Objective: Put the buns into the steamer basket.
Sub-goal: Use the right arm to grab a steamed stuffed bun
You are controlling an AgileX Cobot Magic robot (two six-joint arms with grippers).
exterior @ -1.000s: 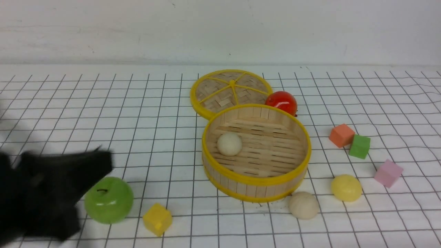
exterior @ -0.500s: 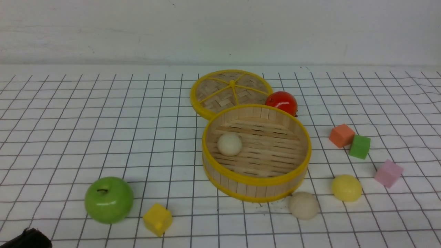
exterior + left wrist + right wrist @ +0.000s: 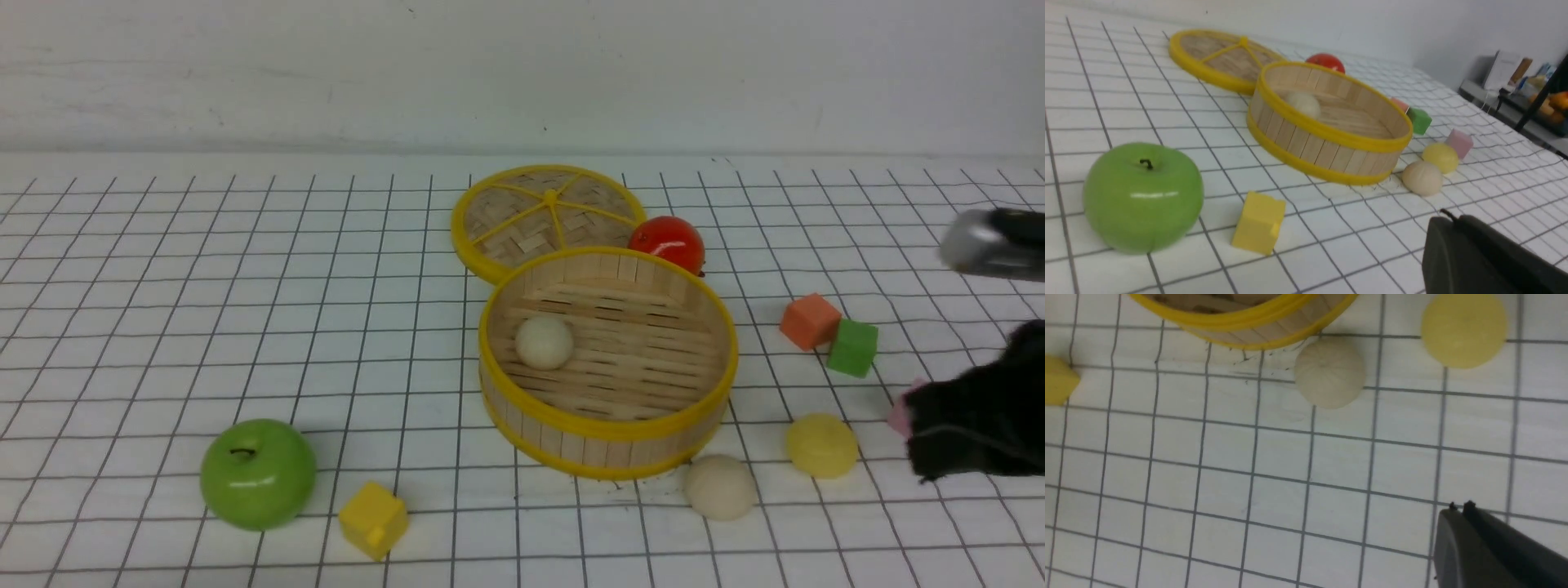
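Observation:
The steamer basket [image 3: 608,431] stands mid-table with one off-white bun [image 3: 544,341] on its slatted floor. A second off-white bun [image 3: 720,487] lies on the table just outside the basket's front right wall. The pale yellow bun [image 3: 821,445] lies a little further right. My right gripper [image 3: 916,433] hangs at the right edge, just right of the yellow bun. In the right wrist view this gripper [image 3: 1459,508] is shut and empty, apart from both table buns [image 3: 1329,371]. My left gripper [image 3: 1447,216] shows only in the left wrist view, shut and empty.
The flat woven lid [image 3: 547,212] and a red fruit [image 3: 667,242] lie behind the basket. Orange [image 3: 809,321] and green [image 3: 852,347] cubes sit to the right, and a pink cube [image 3: 900,416] is mostly hidden by my right arm. A green apple [image 3: 258,474] and yellow cube [image 3: 373,519] sit front left.
My left arm has drawn back out of the front view at the lower left. My right arm has come in from the right edge, covering the pink cube. No bun has moved.

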